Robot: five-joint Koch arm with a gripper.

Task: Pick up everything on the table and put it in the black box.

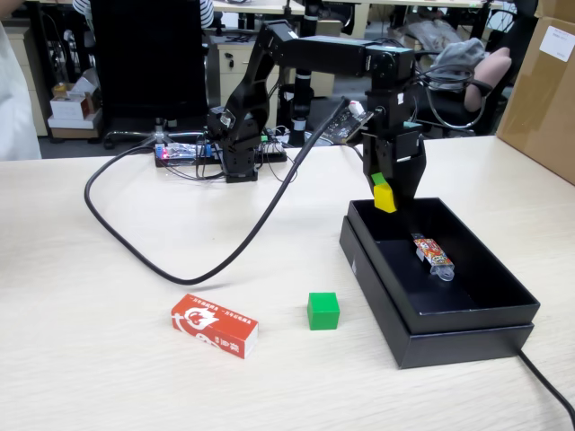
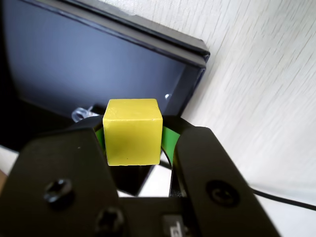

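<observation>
In the fixed view, the black robot hand grips a small yellow plastic cube directly above the twelve o'clock end of the shallow matte black cardboard box, so release would drop it straight inside.

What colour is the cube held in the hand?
Yellow cube, clearest in the wrist view.
</observation>
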